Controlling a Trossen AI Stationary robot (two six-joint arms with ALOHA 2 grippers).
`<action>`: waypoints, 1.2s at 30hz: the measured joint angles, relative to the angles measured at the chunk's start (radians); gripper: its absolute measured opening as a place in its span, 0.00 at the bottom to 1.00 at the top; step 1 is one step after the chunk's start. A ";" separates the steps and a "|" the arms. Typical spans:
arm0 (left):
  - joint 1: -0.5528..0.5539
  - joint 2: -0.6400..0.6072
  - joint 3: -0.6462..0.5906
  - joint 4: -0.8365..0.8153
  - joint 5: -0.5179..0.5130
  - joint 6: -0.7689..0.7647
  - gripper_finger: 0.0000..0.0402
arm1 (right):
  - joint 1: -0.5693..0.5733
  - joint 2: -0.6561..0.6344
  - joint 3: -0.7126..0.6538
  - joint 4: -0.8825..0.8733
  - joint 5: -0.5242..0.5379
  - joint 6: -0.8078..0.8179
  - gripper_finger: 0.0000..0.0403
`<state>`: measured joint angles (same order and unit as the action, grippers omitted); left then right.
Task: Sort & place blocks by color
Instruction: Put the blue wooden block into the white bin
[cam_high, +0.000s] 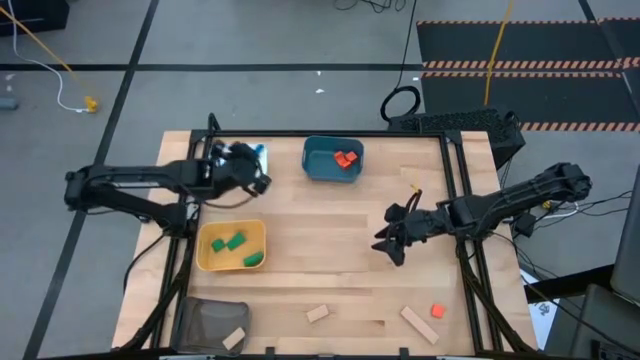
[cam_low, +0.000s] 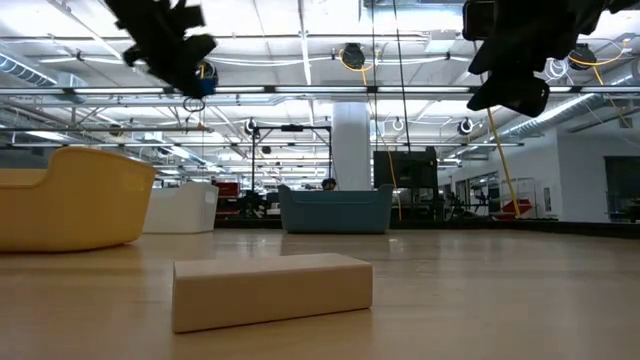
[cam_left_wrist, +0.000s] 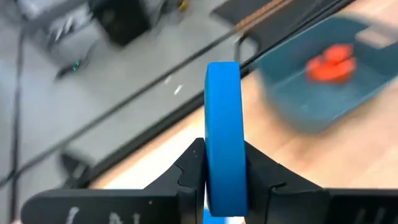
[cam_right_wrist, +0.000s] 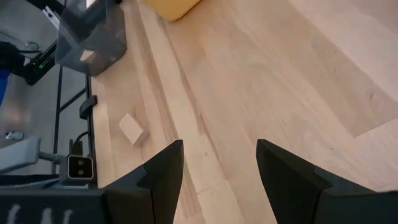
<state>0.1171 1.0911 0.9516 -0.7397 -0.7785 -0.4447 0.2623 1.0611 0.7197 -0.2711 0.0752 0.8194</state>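
My left gripper (cam_high: 258, 178) hangs above the table's far left, beside the white tray (cam_low: 185, 208), shut on a blue block (cam_left_wrist: 222, 124). Red blocks (cam_high: 346, 159) lie in the teal tray (cam_high: 318, 165), and green blocks (cam_high: 232, 242) lie in the yellow tray (cam_high: 210, 262). On the bare wood near the front edge lie two tan blocks (cam_high: 318, 313) (cam_high: 420, 325) and an orange block (cam_high: 437, 311). My right gripper (cam_high: 390, 242) hovers open over the table's right middle with nothing between its fingers (cam_right_wrist: 165, 174). My left gripper pinches the blue block by its two broad faces (cam_left_wrist: 214, 180) between its two fingers (cam_left_wrist: 186, 171). The block stands on edge in the hold and reaches out past the fingertips. It is lifted well clear of the table.
A dark mesh container (cam_high: 213, 322) holding a tan piece stands at the near left corner. The table's black frame rails (cam_high: 455, 170) run along its sides. Bare wood lies between the trays and the loose blocks.
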 joint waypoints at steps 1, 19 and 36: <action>0.020 -0.009 0.000 -0.067 0.001 -0.050 0.16 | 0.005 0.003 0.000 -0.001 0.000 0.007 0.48; 0.227 0.083 0.000 -0.337 0.188 -0.309 0.18 | 0.128 0.006 0.000 0.004 0.073 0.086 0.48; 0.252 0.312 -0.001 -0.197 0.213 -0.252 0.18 | 0.242 0.011 0.000 0.004 0.189 0.157 0.48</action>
<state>0.3691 1.4033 0.9508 -0.9364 -0.5655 -0.6969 0.5048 1.0724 0.7197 -0.2669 0.2640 0.9764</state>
